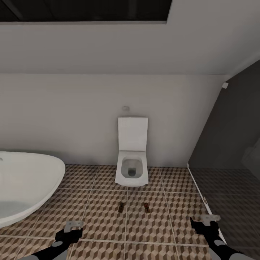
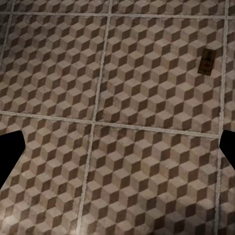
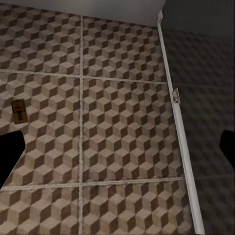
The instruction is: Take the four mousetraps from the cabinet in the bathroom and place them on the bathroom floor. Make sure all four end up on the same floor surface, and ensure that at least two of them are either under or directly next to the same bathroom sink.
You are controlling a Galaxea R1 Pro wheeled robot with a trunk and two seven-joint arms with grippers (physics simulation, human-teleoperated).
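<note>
**Grippers empty, two mousetraps on tile in front of toilet**

Left gripper (image 1: 72,228) hangs low over the bathroom floor (image 1: 97,213), fingers spread, nothing between them. In its wrist view the two dark fingertips (image 2: 11,155) sit at opposite edges with bare tile between. Right gripper (image 1: 206,221) is the same: fingers apart, empty, just beside the white threshold strip (image 1: 206,202) of the dark glass shower panel (image 1: 231,144).

Two mousetraps lie flat on the cube-pattern tiles, in front of the white toilet (image 1: 132,159) and apart from it. Left mousetrap (image 1: 121,207) sits just left of a grout line; right mousetrap (image 1: 147,207) sits on the next tile over. They are near each other, not touching, roughly between the two grippers and farther out.

Left wrist view catches one trap (image 2: 207,61) out ahead of the fingers. Right wrist view catches one trap (image 3: 18,109), well apart from the shower strip (image 3: 178,127).

Large white bathtub (image 1: 32,180) with rounded rim sits at the left. Both traps are well apart from it.
</note>
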